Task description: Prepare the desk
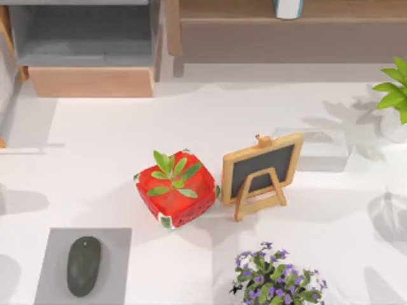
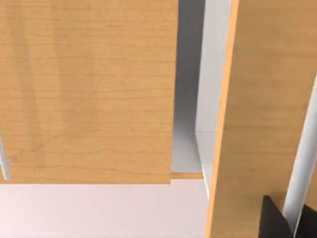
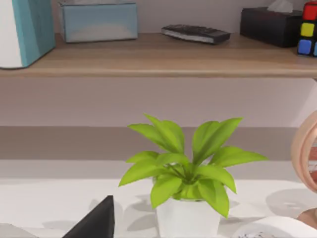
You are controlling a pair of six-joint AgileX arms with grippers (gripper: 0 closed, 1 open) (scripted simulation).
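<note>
A broad, smooth white desk spreads across the top view, plain and unmarked, with light-wood shelving along its far edge. Near the middle stands a red strawberry-patterned pot holding a small green succulent, with a little wood-framed chalkboard easel just beside it on the right. At the near left, a dark mouse lies on a grey mat; a purple-flowered plant sits at the near edge, right of centre, and a bright green leafy plant in a white pot stands at the right edge. The widest bare stretch runs across the left half, between the shelving and the mat, and behind the pot and easel. In the left wrist view, wood panels loom close, with a dark fingertip of the left gripper in one corner; whether that pincer is open or closed cannot be told. The right wrist view faces the leafy plant below a shelf bearing a remote and boxes; a dark finger tip shows low, and its state cannot be told either.
</note>
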